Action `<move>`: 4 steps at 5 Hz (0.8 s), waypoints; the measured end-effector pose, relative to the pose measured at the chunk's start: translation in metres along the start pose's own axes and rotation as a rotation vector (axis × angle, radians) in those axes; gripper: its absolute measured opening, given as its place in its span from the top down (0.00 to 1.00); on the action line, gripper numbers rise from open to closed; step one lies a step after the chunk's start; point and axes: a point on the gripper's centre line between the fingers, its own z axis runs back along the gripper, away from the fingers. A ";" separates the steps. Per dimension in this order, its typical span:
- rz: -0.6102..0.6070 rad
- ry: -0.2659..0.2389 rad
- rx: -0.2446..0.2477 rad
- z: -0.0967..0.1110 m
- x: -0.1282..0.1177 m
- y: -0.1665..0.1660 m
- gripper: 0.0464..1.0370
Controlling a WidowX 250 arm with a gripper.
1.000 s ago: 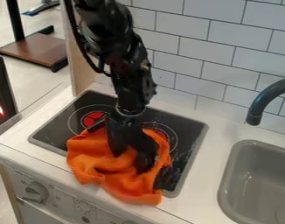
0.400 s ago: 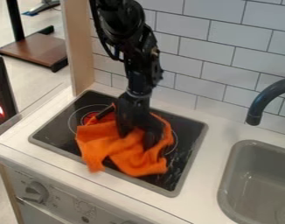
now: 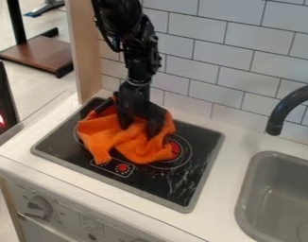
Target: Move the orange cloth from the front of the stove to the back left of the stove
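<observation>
The black gripper (image 3: 139, 125) hangs over the back left part of the black stove top (image 3: 158, 182), pressed down on a crumpled orange cloth (image 3: 105, 136). Its two fingers stand apart, with cloth bunched between and around them. Folds of the cloth spread left and toward the front, covering most of the left burner. The red centre of the right burner (image 3: 176, 150) shows beside the cloth's right edge.
A grey sink (image 3: 248, 198) with a dark curved faucet (image 3: 276, 118) is at the right. White tiles (image 3: 201, 71) rise behind the counter, and a wooden panel (image 3: 88, 52) stands at the back left. Knobs (image 3: 38, 206) line the front.
The gripper and cloth have moved back across the stove from its front edge, first slightly right, then left. The control marks at the front and the right burner are now partly uncovered.
</observation>
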 end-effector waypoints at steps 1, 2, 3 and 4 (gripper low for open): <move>0.069 0.001 -0.006 0.001 0.002 -0.024 0.04; 0.146 -0.013 0.006 0.000 0.013 -0.046 0.04; 0.149 -0.018 0.025 0.000 0.015 -0.046 0.04; 0.121 -0.040 0.061 0.003 0.020 -0.041 0.04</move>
